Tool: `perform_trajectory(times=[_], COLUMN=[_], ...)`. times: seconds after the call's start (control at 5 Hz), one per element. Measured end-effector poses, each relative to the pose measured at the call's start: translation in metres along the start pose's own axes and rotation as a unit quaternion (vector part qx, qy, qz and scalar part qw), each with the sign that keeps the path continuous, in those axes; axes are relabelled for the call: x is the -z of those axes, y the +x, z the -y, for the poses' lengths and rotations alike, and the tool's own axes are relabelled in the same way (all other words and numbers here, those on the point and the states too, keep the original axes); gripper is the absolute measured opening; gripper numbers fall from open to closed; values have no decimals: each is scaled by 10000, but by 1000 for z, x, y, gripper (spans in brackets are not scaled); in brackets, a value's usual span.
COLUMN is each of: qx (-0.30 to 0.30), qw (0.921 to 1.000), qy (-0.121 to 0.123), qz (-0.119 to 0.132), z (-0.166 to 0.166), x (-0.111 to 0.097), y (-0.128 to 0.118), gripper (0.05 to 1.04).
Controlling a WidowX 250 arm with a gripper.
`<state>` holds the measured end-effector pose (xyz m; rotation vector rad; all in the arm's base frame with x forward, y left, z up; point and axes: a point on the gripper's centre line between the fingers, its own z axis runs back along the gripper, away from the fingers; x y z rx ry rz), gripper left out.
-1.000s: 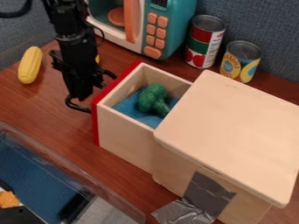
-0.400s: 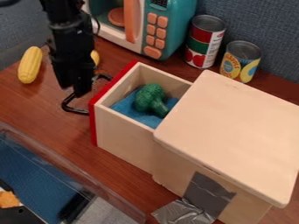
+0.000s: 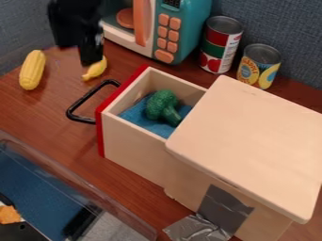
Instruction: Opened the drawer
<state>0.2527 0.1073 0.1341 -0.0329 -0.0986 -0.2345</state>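
- Since the earlier frames, your gripper (image 3: 91, 52) has lifted off the handle of the drawer (image 3: 132, 146) and drawn back, up and away from the wooden box (image 3: 252, 136); the drawer has slid slightly farther out of the box than in the first frame.
- Nearest you, to the lower left of the box, is a clear-walled bin (image 3: 75, 183), blue inside, with an orange piece (image 3: 9, 215) at its far-left end.
- At the foot of the box's near side you have silver tape (image 3: 198, 229), crumpled on the desk (image 3: 37, 117) and running up the wood.
- Your drawer stands open, sticking out of the box's left side, its red front facing away from the box and its black handle (image 3: 90, 95) pointing left.
- In the drawer, beside the box's lid, green toy broccoli (image 3: 162, 104) lies on blue cloth (image 3: 135, 114).
- Beyond the handle, well left of the box, you see toy corn (image 3: 32, 69) and, closer to the box, a toy banana (image 3: 95, 69).
- Your gripper hangs over the banana's far end, apart from the box and drawer; you cannot tell whether it is open or closed.
- Behind the box stand a red-and-green can (image 3: 220, 47) and a shorter yellow can (image 3: 259, 66), with a teal toy microwave (image 3: 179, 28) behind the drawer.
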Motion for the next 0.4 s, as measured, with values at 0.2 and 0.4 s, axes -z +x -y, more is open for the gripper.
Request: perform_trajectory(times=[0.2, 0.4], qx=[223, 551], qw=[9994, 9977], qy=[-266, -382], qz=[45, -9], z=[24, 49], x=[-18, -18], y=[7, 17], gripper=[1000, 1000])
